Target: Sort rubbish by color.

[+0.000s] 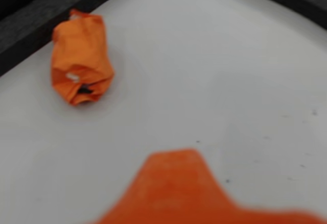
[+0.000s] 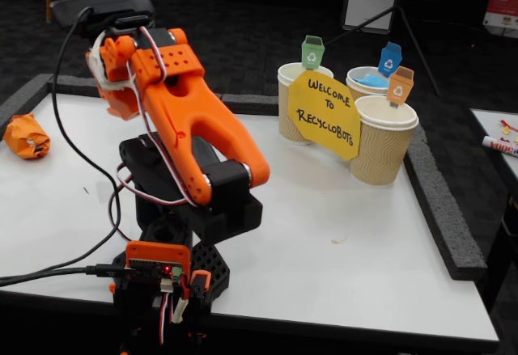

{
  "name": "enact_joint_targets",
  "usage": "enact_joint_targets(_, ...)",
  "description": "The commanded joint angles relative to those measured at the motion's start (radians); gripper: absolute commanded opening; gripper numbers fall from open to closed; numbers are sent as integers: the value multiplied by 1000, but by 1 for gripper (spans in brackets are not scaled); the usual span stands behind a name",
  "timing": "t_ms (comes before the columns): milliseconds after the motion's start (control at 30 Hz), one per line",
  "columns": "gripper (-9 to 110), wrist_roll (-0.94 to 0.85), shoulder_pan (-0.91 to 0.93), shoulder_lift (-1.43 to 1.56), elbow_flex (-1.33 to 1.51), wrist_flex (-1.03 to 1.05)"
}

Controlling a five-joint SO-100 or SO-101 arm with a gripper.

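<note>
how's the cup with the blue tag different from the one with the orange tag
The blue-tagged cup stands at the back and has something light blue inside; the orange-tagged cup stands nearer the camera, its inside hidden. The yellow sign overlaps the orange-tagged cup's left side more. Both are tan, ribbed and upright.

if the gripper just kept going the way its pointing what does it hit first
Most likely the orange paper wad, lying ahead and left of the gripper in the wrist view; dead straight on, only bare white table shows before the black border. Depth is unclear.
</note>
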Motion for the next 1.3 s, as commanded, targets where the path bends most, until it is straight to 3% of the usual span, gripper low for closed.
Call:
enact_joint_targets(0, 0, -21, -49, 8, -29, -34)
enact_joint_targets(400, 0, -21, -121, -35, -38, -54)
enact_joint_targets(933, 0, -21, -123, -833, -413, -250)
enact_joint_targets(1267, 3, -21, -149, -1307, -758, -264)
